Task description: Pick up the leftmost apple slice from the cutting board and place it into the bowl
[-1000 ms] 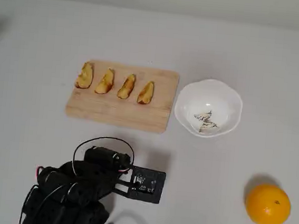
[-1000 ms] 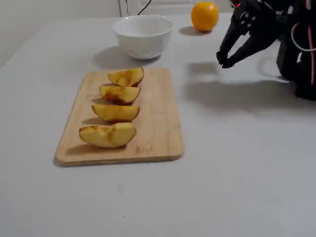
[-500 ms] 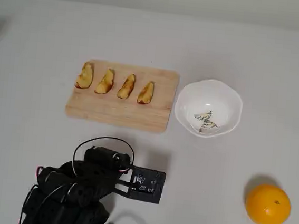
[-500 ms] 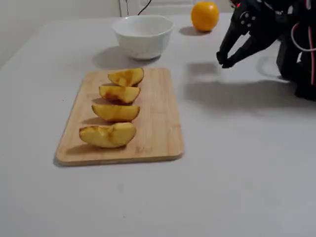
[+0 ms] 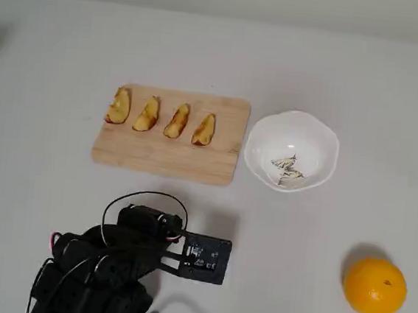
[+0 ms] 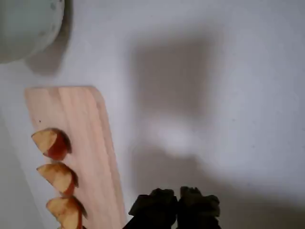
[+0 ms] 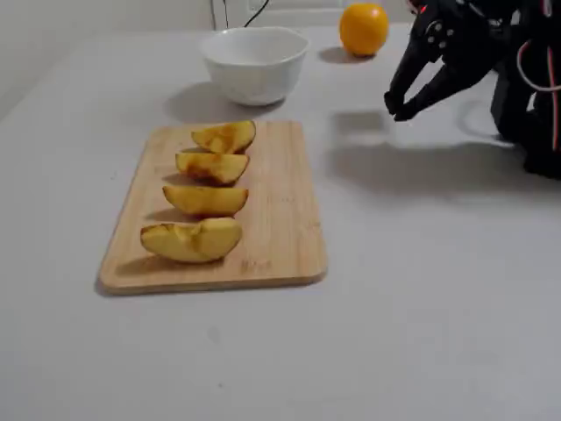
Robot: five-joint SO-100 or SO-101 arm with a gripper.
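Observation:
The apple slice (image 5: pixel 118 106) lies leftmost on the cutting board (image 5: pixel 164 158) in the overhead view; in the fixed view it is the nearest and broadest wedge (image 7: pixel 193 240) on the board (image 7: pixel 280 210). Three slimmer wedges lie in a row beside it. The white scalloped bowl (image 5: pixel 322 138) stands just right of the board and holds nothing; it is the far bowl (image 7: pixel 254 70) in the fixed view. My gripper (image 7: pixel 399 108) hangs shut and holds nothing, above bare table to the right of the board's far end. The wrist view shows its shut tips (image 6: pixel 178 202), the board's corner (image 6: pixel 86 124) and three wedges.
An orange (image 5: pixel 374 286) sits at the lower right of the overhead view, seen far behind the bowl in the fixed view (image 7: pixel 363 28). My arm's black body (image 5: pixel 101 272) with its cables fills the bottom left of the overhead view. The table is plain white.

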